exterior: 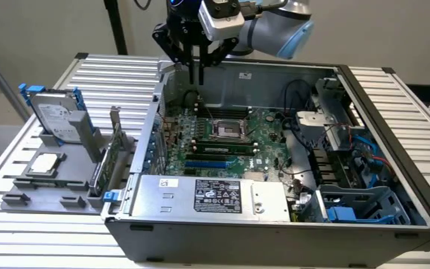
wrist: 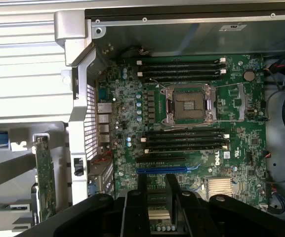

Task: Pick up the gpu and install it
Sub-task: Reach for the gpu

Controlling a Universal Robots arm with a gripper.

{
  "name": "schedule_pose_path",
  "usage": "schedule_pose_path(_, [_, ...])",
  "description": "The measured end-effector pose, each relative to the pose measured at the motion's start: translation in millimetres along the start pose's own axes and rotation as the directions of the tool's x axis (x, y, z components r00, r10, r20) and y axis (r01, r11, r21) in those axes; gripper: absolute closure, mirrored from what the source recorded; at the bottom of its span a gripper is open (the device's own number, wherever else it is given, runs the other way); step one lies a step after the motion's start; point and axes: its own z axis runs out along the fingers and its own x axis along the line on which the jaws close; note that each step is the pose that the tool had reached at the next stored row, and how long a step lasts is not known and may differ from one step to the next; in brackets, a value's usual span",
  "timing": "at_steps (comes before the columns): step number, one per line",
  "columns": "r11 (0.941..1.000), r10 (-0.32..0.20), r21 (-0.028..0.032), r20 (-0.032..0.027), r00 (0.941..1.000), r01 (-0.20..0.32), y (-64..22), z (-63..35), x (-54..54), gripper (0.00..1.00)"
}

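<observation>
The thin gpu card [exterior: 104, 162], green-backed with a silver end bracket, stands on edge in the grey plastic holder [exterior: 20, 199] at the lower left of the exterior view, just beside the open grey computer case [exterior: 200, 241]. It looks light, stiff and fragile to me. I'd take it by the bare top edge. The black claw [exterior: 197, 78] hangs partly open and empty over the green motherboard [exterior: 263, 131], well apart from the card.

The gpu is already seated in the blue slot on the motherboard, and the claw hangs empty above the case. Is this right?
No. The exterior view shows the gpu standing in the grey holder beside the case, not in the blue slot. The claw does hang empty above the case.
</observation>
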Motion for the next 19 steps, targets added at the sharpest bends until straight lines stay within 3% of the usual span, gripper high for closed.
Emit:
schedule_pose_path(3, [1.0, 0.0, 0.0, 0.0, 1.0, 0.0, 0.0, 0.0, 0.0, 0.87])
schedule_pose_path(7, [1.0, 0.0, 0.0003, -0.0001, 1.0, 0.0, -3.1, -0.4, 4.3, 0.89])
schedule_pose_path(19, [1.0, 0.0, -0.0002, 0.0042, 1.0, 0.0, -36.2, -2.6, 45.8, 0.89])
